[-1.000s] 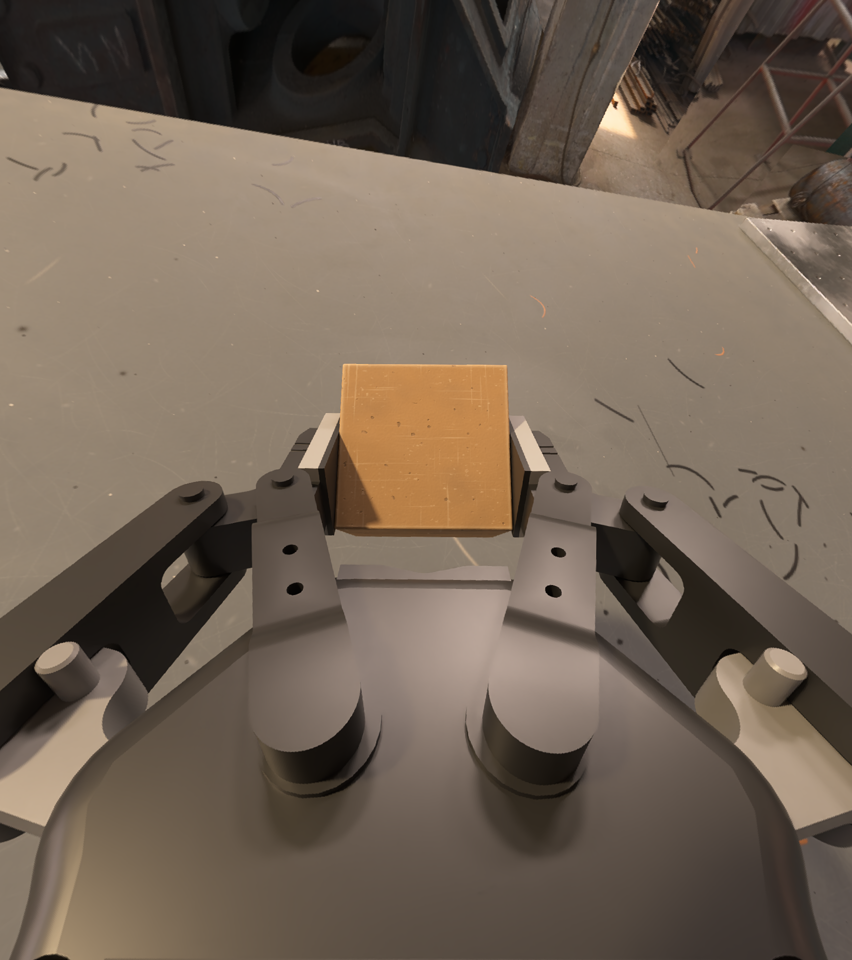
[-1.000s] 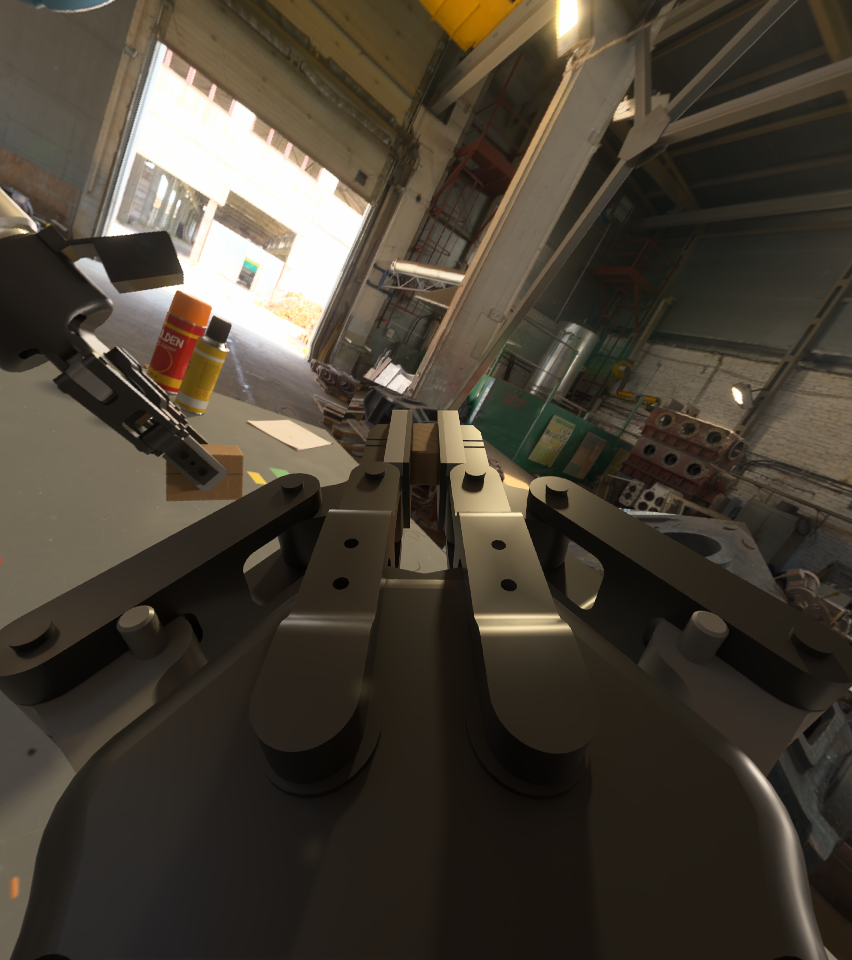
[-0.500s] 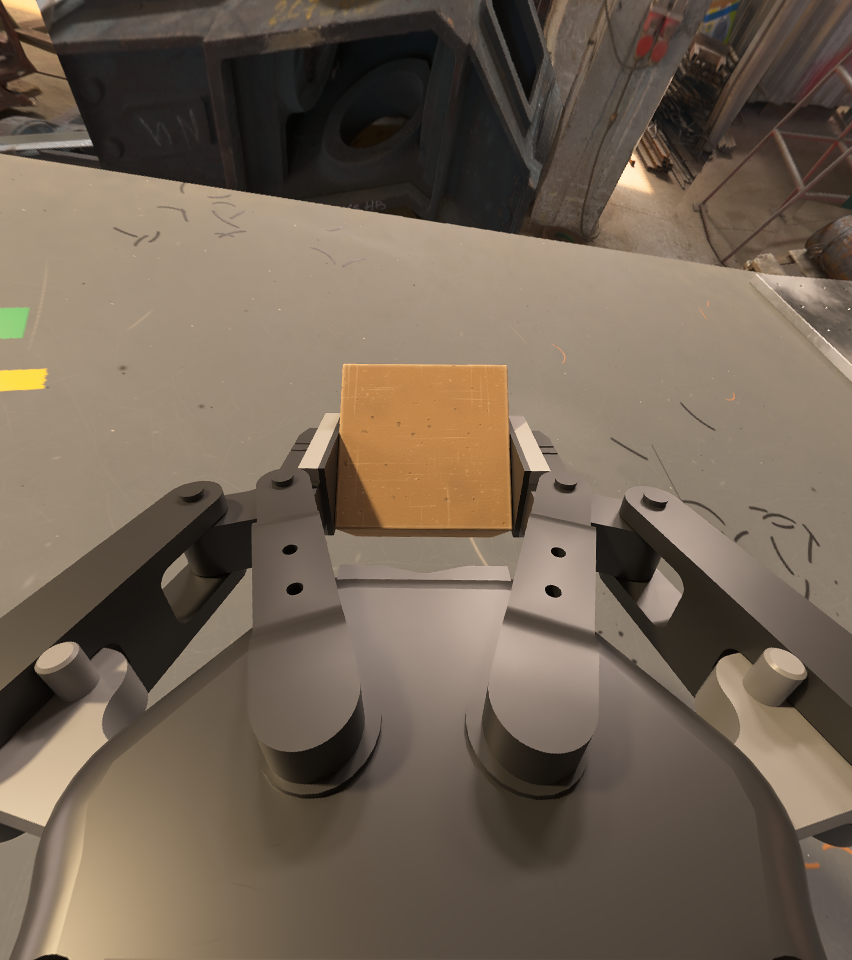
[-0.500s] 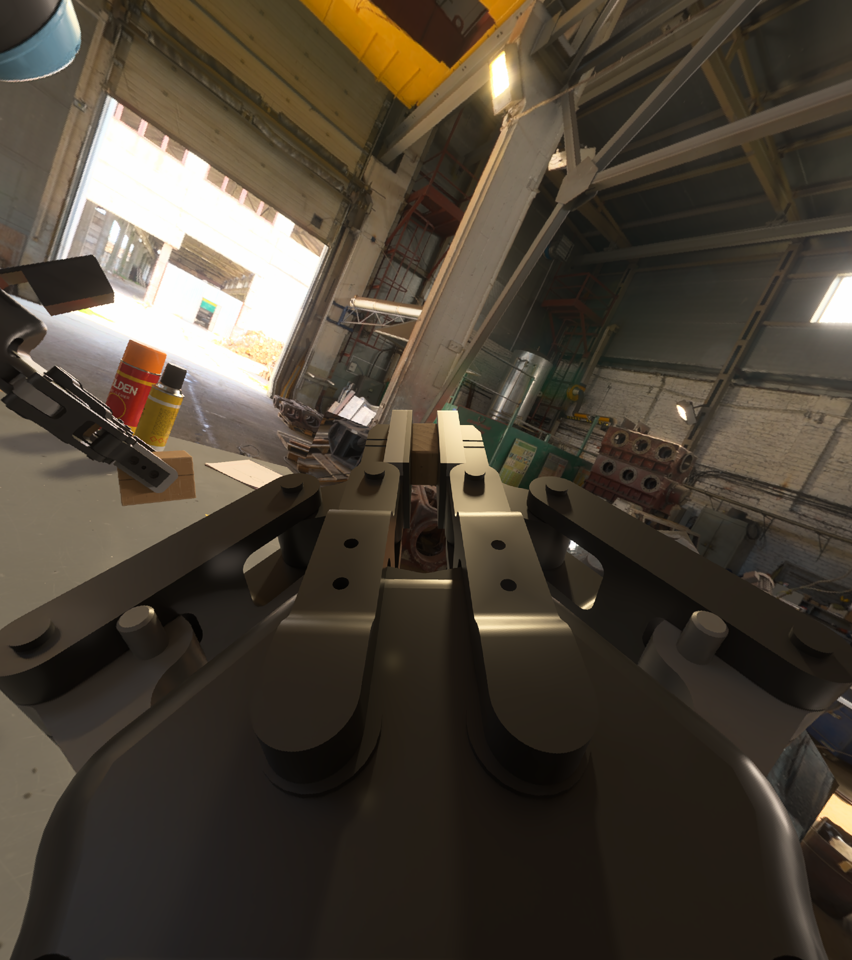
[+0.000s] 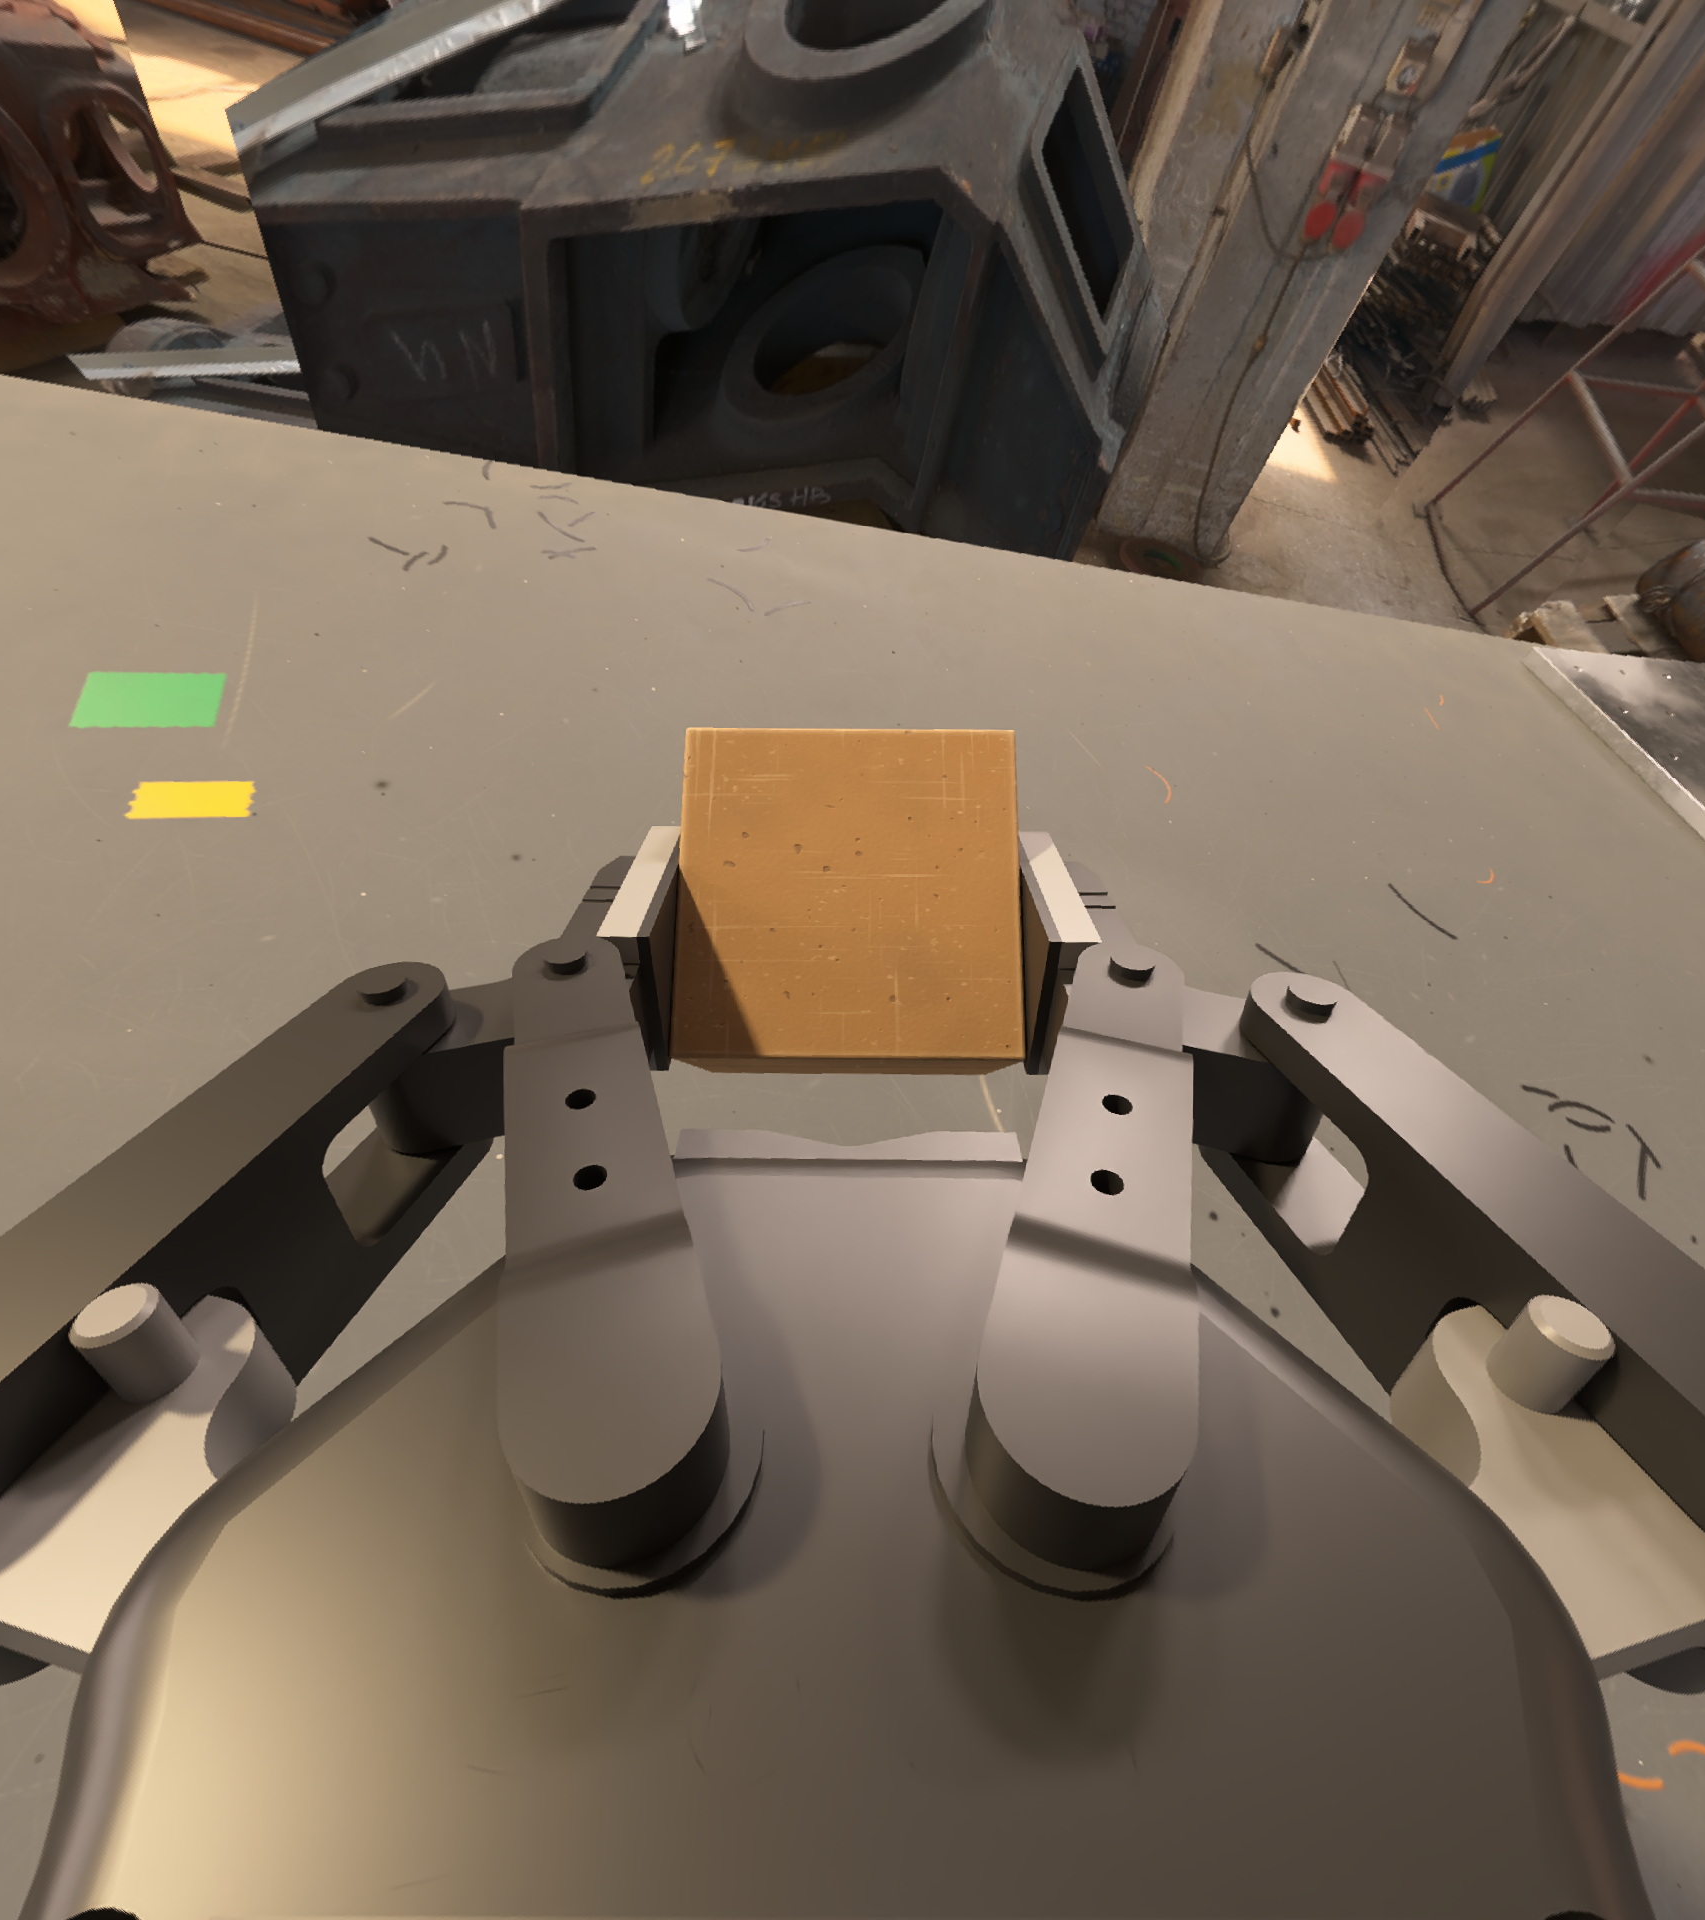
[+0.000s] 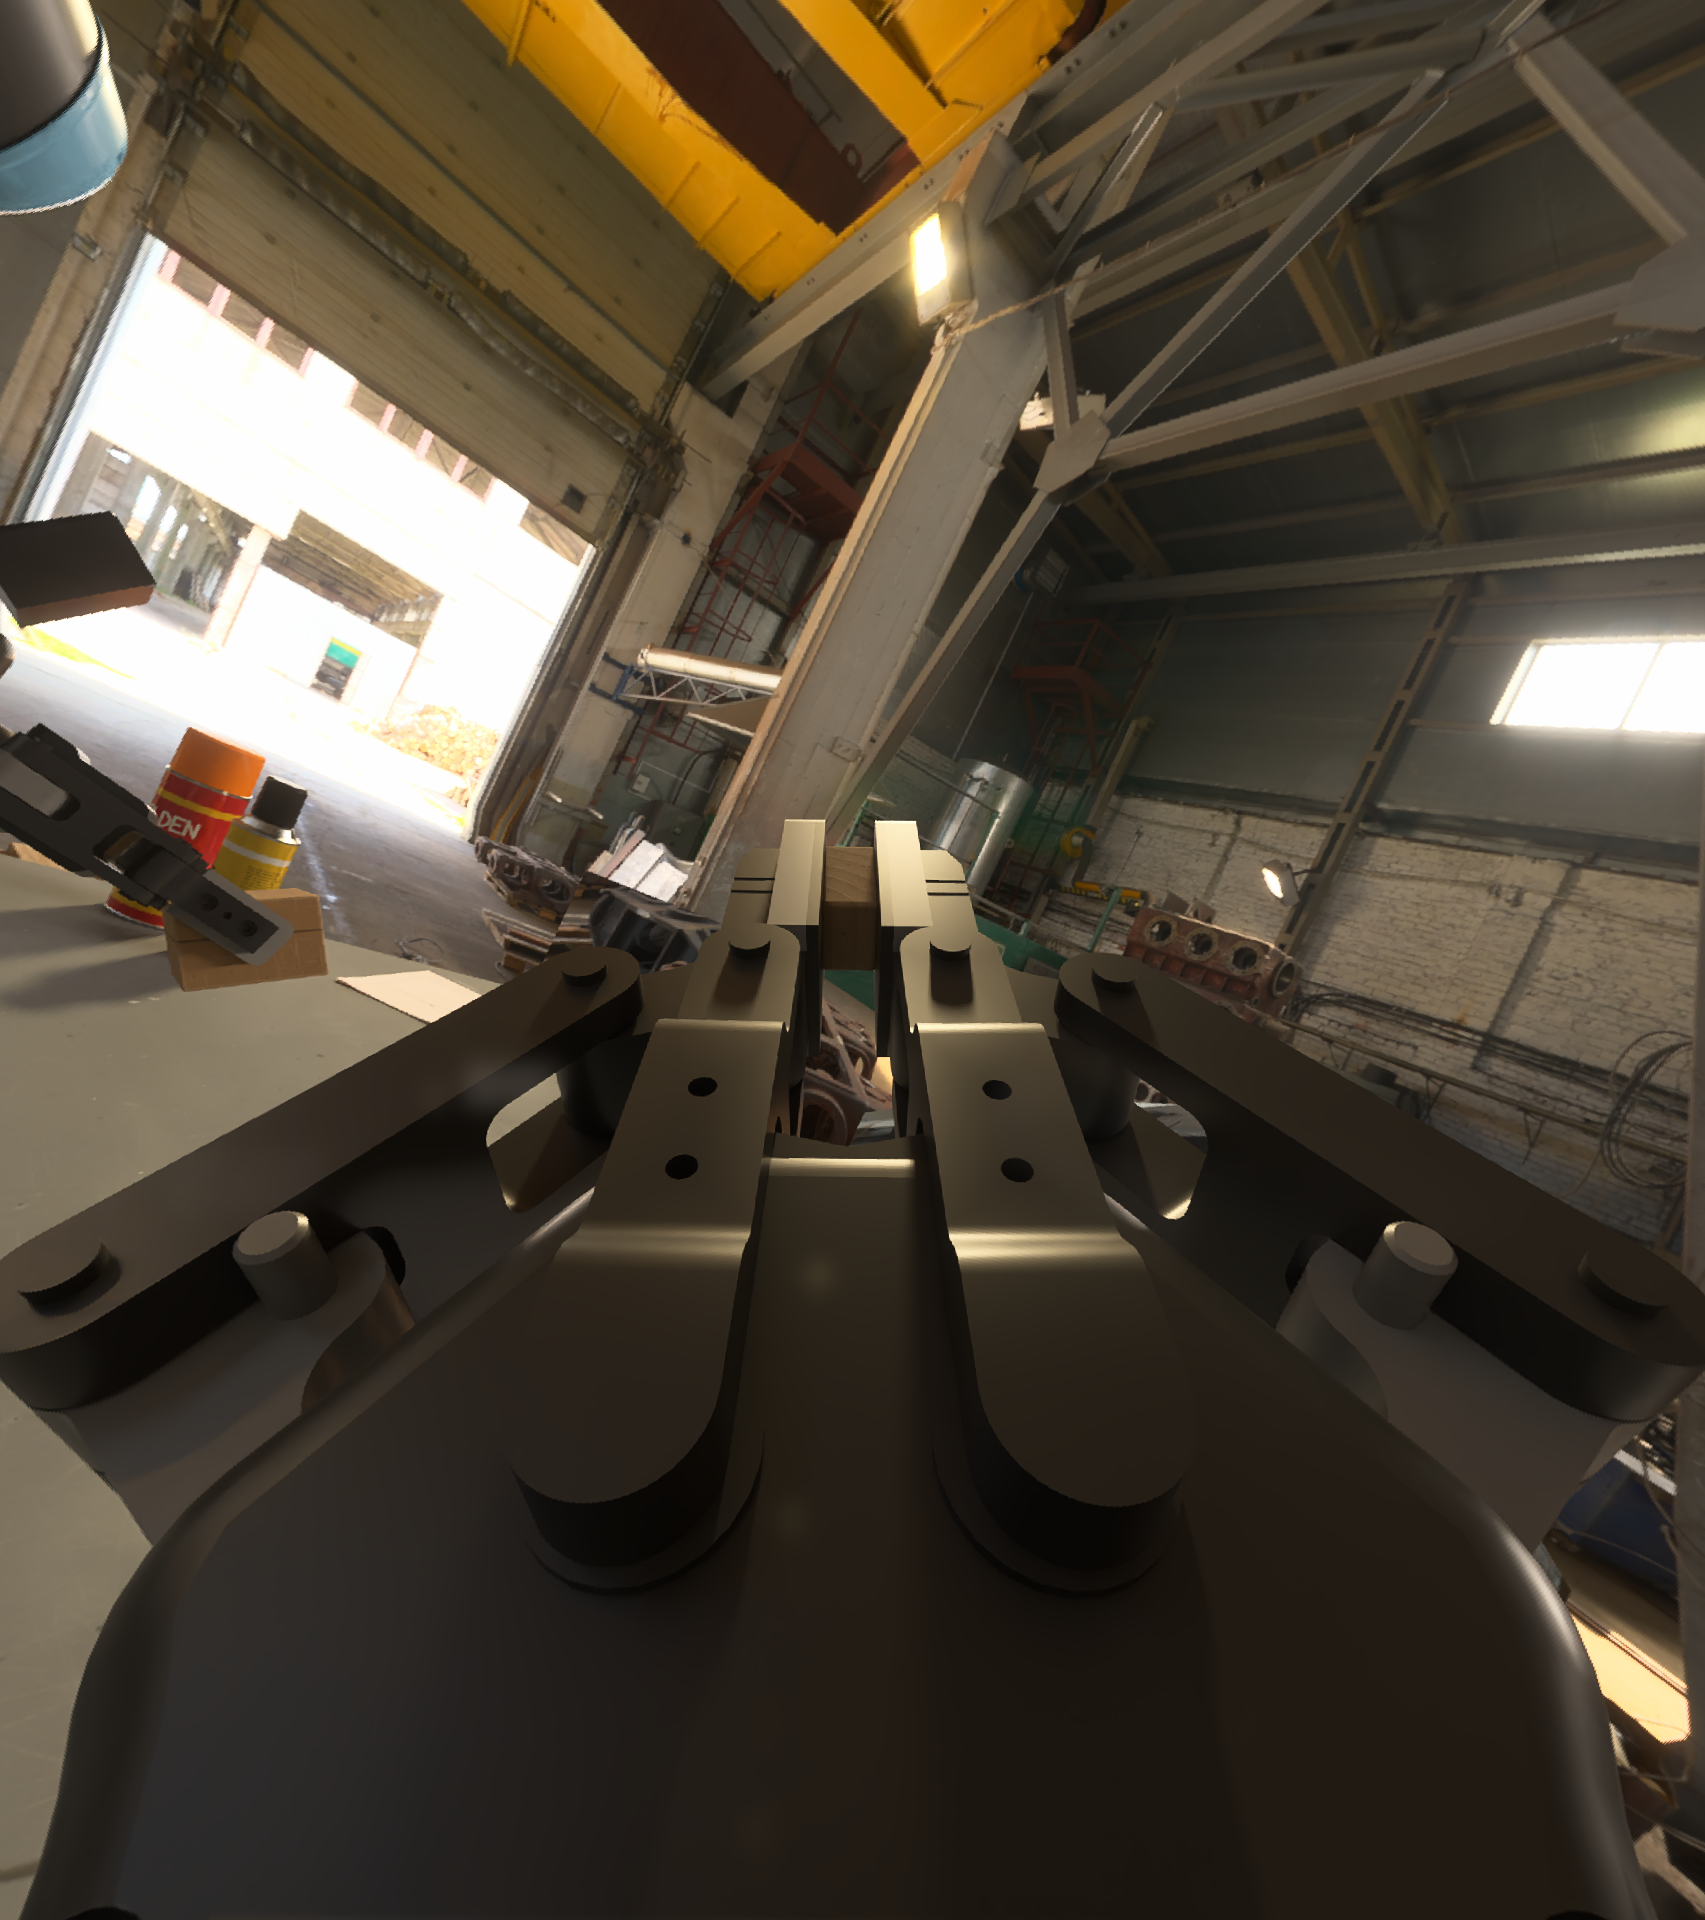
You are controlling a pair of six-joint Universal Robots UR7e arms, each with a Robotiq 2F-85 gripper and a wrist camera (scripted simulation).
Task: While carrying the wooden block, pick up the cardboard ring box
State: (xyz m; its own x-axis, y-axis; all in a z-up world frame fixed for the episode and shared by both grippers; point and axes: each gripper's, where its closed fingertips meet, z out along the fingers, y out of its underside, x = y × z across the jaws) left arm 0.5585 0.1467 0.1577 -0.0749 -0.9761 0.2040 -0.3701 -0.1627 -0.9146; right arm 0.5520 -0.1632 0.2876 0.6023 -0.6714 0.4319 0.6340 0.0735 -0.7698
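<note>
The left claw (image 5: 853, 883) is squeezed shut on the cardboard ring box (image 5: 848, 914). The two fingers press its left and right sides. The box is orange-brown, and from the side a thin line shows where its lid meets its bottom. It hangs a little above the gray tabletop (image 5: 204, 987), with a shadow under it, so I think it is already picked up.

On the left of the tabletop are a green patch (image 5: 149, 699) and a yellow patch (image 5: 191, 799). They lie flat and are well apart from the box. Behind the left claw stand an orange can (image 6: 204, 810) and a yellow can (image 6: 266, 831), right beside each other. A flat sheet of paper (image 6: 412, 994) lies near them.

The right claw (image 6: 848, 873) is clenched on the wooden block (image 6: 850, 904). The block is thin and pale and sits right at the fingertips. This claw points up and away from the tabletop, toward the hall.

So both things are held at once, and the job looks nearly done. What is left, I think, is to keep both grips tight.

There is lots of open room around the box. The far edge of the tabletop is behind it, and a metal plate (image 5: 1689, 748) lies at the right corner. The cans are the nearest things to bump.
</note>
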